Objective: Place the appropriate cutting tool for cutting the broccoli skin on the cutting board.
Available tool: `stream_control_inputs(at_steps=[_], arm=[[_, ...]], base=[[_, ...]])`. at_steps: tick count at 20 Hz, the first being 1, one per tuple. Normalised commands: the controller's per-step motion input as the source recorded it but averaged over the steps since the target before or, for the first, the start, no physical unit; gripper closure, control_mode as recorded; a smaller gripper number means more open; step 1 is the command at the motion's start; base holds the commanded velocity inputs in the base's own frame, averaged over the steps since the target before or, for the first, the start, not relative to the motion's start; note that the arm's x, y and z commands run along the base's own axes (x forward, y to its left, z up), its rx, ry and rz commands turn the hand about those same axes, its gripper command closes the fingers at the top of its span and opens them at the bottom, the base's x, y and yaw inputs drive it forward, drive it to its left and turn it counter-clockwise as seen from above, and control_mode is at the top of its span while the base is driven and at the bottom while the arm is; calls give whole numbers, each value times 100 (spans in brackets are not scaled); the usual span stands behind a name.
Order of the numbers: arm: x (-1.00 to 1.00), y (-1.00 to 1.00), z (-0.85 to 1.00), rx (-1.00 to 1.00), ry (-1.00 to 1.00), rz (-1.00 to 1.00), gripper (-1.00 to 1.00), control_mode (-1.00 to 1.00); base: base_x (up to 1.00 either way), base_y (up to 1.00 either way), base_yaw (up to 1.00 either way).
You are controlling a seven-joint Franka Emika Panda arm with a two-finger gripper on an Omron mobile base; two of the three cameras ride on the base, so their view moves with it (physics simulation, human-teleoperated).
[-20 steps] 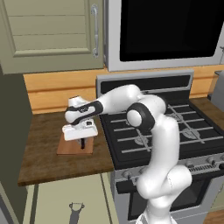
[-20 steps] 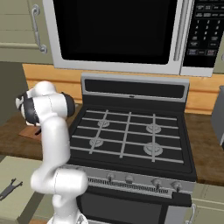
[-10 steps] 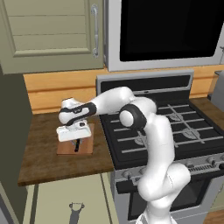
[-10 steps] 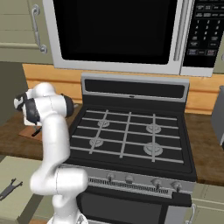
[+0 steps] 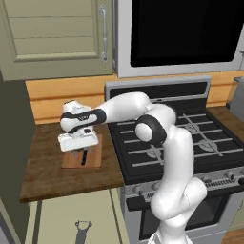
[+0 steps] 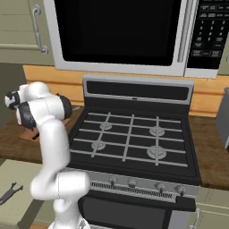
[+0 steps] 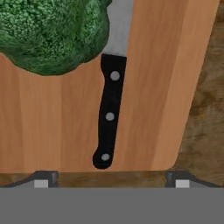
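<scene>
Black stove (image 5: 190, 138) under microwave (image 6: 120, 33), dark wood counter (image 5: 47, 167)

the slim black-handled knife (image 7: 109, 118) lies on the rectangular light-brown wooden cutting board (image 7: 162, 87), its blade running toward twelve o'clock beside the dark-green broccoli lump (image 7: 52, 30) at ten o'clock.

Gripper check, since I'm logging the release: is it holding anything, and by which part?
Nothing is held. The gripper is open, and the knife lies free on the cutting board.
</scene>
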Motion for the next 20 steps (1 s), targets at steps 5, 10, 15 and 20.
stream_control_inputs(at_steps=[5,10,15,20], arm=[[-100,-68,8,1,-28,0,-100,-100],[-93,-98,46,8,-21,-1,-100,-100],[-100,-97,60,18,-24,0,-100,-100],[-100,-94,76,17,-10,3,-100,-100]], base=[[0,0,0],[0,0,0],[0,0,0],[0,0,0]])
